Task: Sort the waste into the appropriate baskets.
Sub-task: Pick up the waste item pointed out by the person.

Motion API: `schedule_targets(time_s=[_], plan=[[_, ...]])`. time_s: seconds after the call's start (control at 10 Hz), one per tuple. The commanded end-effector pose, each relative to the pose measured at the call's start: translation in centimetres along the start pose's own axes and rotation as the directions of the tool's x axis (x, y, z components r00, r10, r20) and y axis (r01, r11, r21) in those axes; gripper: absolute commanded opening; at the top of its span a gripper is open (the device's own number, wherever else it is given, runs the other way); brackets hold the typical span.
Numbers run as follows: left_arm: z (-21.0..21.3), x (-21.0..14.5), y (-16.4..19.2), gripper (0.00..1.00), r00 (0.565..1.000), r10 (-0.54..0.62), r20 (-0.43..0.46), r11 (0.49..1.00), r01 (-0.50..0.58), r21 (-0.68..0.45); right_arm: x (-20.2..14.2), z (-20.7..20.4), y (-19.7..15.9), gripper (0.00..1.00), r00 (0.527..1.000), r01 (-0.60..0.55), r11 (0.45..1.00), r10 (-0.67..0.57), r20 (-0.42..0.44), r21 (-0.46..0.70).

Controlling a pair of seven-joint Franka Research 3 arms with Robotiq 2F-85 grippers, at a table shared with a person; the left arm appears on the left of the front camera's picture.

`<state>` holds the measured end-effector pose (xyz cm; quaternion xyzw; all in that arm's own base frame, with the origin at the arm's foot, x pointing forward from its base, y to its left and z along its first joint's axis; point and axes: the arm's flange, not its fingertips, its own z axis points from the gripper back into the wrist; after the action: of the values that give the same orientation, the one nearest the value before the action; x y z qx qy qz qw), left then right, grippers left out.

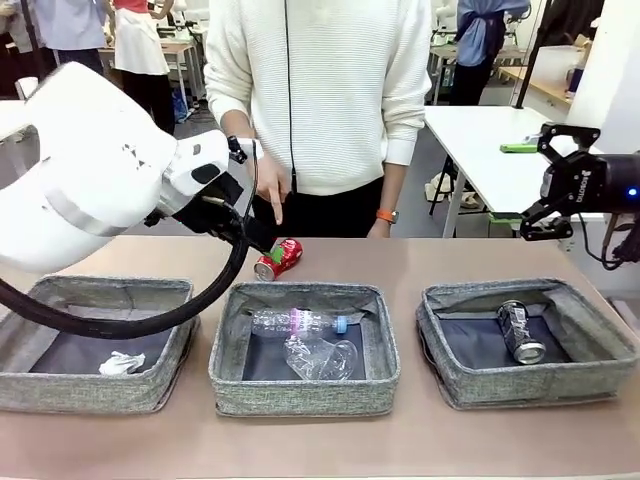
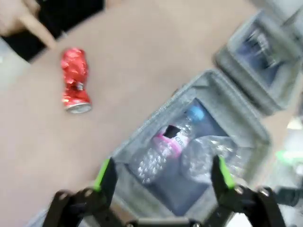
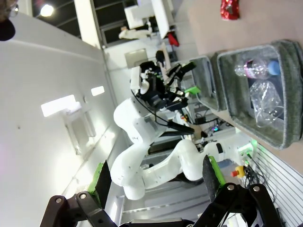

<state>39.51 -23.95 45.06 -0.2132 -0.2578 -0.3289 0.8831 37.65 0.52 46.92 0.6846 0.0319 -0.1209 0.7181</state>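
Note:
The crushed red can (image 1: 279,259) lies on the table just behind the middle basket (image 1: 228,385); it also shows as the red can (image 2: 75,80). My left gripper (image 2: 163,172) is open with nothing held, over that basket's far rim, a short way from the can. In the front view the left gripper (image 1: 250,235) hangs close beside the can. The middle basket holds the pink-labelled bottle (image 1: 300,322) and clear cup (image 1: 322,358). The paper ball (image 1: 122,363) lies in the left basket (image 1: 60,392), the dark can (image 1: 521,332) in the right basket (image 1: 600,385). My right gripper (image 1: 560,185) is open, raised at far right.
A person in a white sweater stands at the far edge, one hand (image 1: 268,200) pointing down at the red can. My bulky left arm (image 1: 90,170) hangs over the left basket. Bare table lies in front of the baskets.

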Motion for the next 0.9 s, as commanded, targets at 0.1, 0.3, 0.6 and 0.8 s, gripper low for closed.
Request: schedule_targets(time_s=[0.1,0.3,0.6,0.8], plan=[[2.4,0.9,0.4,1.0,0.988,0.157,-0.014,0.985,-0.158,-0.075,0.1,0.2,0.3,1.0,1.0,-0.018,1.0,0.018,-0.009,0.004],[-0.7,1.0,0.7,1.0,0.997,0.045,0.068,0.993,-0.052,0.104,0.1,0.2,0.3,1.0,1.0,-0.018,1.0,0.018,-0.009,0.004],[-7.0,8.8,4.2,1.0,0.998,-0.019,-0.061,0.956,0.036,0.292,0.1,0.2,0.3,1.0,1.0,-0.018,1.0,0.018,-0.009,0.004],[-9.3,11.3,6.2,1.0,0.984,-0.015,-0.175,0.939,0.074,0.335,0.1,0.2,0.3,1.0,1.0,-0.018,1.0,0.018,-0.009,0.004]])
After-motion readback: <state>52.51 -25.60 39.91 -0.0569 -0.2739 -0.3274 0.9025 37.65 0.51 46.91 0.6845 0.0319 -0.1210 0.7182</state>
